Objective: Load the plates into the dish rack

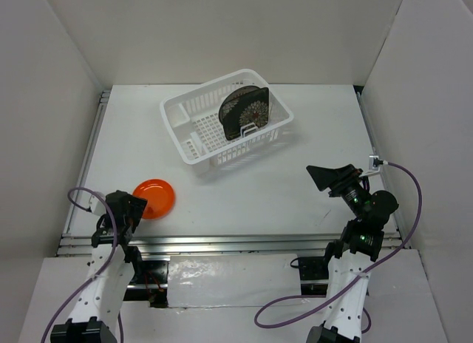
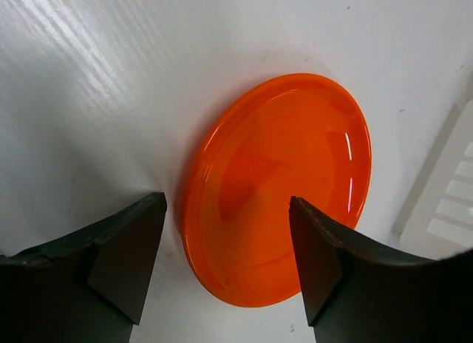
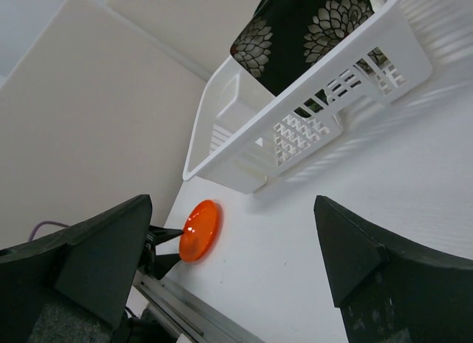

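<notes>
The small orange plate [image 1: 157, 197] lies flat on the table at the front left. My left gripper [image 1: 137, 208] is open at its near rim. In the left wrist view the plate [image 2: 277, 188] fills the gap, with its near edge between my gripper's [image 2: 228, 204] two fingers. The white dish rack [image 1: 194, 128] stands at the back middle. The dark square plate [image 1: 230, 112] and the sunburst plate [image 1: 257, 111] stand upright in it. My right gripper [image 1: 330, 177] is open and empty, off to the right, facing the rack [image 3: 295, 128] and the orange plate [image 3: 201, 231].
White walls close in the table on the left, back and right. A metal rail [image 1: 229, 243] runs along the near edge in front of the arm bases. A corner of the rack [image 2: 451, 202] shows at the right of the left wrist view.
</notes>
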Robot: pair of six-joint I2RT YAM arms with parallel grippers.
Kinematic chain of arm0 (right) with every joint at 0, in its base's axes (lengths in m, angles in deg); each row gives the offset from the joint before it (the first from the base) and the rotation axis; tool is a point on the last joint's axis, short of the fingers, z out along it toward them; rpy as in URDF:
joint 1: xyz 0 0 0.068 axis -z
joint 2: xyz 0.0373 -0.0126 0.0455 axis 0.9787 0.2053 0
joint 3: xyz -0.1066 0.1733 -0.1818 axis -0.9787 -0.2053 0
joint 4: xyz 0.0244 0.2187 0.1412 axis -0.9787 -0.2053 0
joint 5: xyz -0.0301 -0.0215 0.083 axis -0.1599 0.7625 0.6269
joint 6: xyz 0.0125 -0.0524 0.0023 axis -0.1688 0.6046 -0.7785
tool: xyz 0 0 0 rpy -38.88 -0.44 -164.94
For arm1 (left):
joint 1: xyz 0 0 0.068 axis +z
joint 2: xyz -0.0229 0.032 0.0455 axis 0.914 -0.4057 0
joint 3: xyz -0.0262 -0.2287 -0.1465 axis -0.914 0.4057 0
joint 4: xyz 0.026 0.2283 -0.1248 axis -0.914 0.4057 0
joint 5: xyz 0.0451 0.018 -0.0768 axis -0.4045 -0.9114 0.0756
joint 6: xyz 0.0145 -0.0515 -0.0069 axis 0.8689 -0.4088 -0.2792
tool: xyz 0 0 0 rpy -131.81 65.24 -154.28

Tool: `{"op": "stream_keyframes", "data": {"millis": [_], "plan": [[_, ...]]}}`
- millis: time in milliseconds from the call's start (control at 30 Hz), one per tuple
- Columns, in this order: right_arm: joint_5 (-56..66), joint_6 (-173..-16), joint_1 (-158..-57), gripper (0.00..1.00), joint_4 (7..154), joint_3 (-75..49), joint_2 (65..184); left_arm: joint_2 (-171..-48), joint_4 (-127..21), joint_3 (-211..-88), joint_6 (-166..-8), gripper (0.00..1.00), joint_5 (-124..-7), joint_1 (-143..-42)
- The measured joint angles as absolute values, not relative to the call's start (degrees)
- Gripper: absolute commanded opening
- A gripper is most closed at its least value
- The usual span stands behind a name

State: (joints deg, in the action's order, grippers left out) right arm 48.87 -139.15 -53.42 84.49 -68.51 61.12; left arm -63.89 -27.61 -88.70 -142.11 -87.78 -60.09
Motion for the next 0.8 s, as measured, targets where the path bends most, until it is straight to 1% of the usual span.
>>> {"op": "stream_keyframes", "data": {"millis": [133, 167, 233, 300, 400, 433, 500, 533, 600, 700, 733, 800], "plan": [[48.8, -139.1, -53.4, 0.98, 84.5, -68.5, 61.2, -63.9, -30.2, -87.5, -142.3, 0.73, -87.8, -60.1], [48.8, -139.1, -53.4, 0.98, 84.5, -68.5, 61.2, -63.8, -30.9, -87.2, -142.3, 0.68, -87.8, -60.1], [48.8, -139.1, -53.4, 0.98, 84.5, -68.5, 61.2, -63.8, -31.8, -86.8, -142.3, 0.63, -87.7, -60.1], [48.8, -139.1, -53.4, 0.98, 84.5, -68.5, 61.2, -63.8, -32.4, -86.2, -142.5, 0.61, -87.6, -60.1], [48.8, -139.1, -53.4, 0.98, 84.5, -68.5, 61.2, -64.3, -32.6, -86.1, -143.1, 0.51, -87.5, -60.1], [48.8, -139.1, -53.4, 0.98, 84.5, -68.5, 61.2, -64.5, -32.6, -86.0, -143.2, 0.45, -87.5, -60.1], [48.8, -139.1, -53.4, 0.98, 84.5, -68.5, 61.2, -64.7, -32.8, -85.6, -143.2, 0.39, -87.3, -60.1], [48.8, -139.1, -53.4, 0.98, 84.5, -68.5, 61.2, -64.7, -33.1, -85.3, -143.2, 0.34, -87.2, -60.1], [48.8, -139.1, -53.4, 0.98, 84.5, -68.5, 61.3, -64.7, -33.5, -85.0, -143.2, 0.31, -87.0, -60.1], [48.8, -139.1, -53.4, 0.98, 84.5, -68.5, 61.4, -64.7, -33.8, -84.6, -143.1, 0.2, -86.9, -60.1], [48.8, -139.1, -53.4, 0.98, 84.5, -68.5, 61.4, -64.7, -33.8, -84.6, -143.1, 0.11, -86.8, -60.1], [48.8, -139.1, -53.4, 0.98, 84.5, -68.5, 61.4, -64.7, -34.8, -84.6, -143.3, 0.02, -86.5, -60.1]]}}
